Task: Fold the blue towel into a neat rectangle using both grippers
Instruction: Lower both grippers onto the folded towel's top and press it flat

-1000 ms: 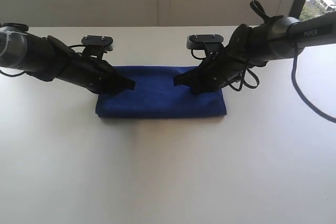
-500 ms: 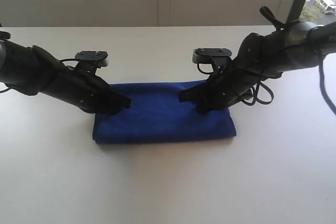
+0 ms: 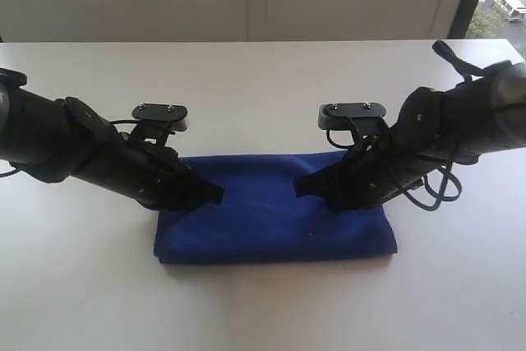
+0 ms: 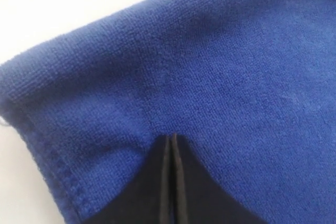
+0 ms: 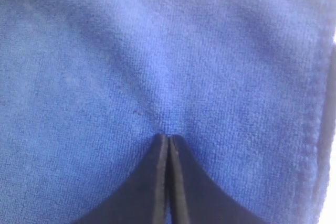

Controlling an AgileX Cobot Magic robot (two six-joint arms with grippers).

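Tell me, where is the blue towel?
The blue towel lies on the white table, mid exterior view, with the left gripper on its left part and the right gripper on its right part.

- No text, brand, number or sign can be read in any of the views.
- The blue towel [image 3: 271,223] carries no legible tag or print. The dark casings of the left gripper [image 3: 216,195] and the right gripper [image 3: 301,187] show no lettering that can be made out.
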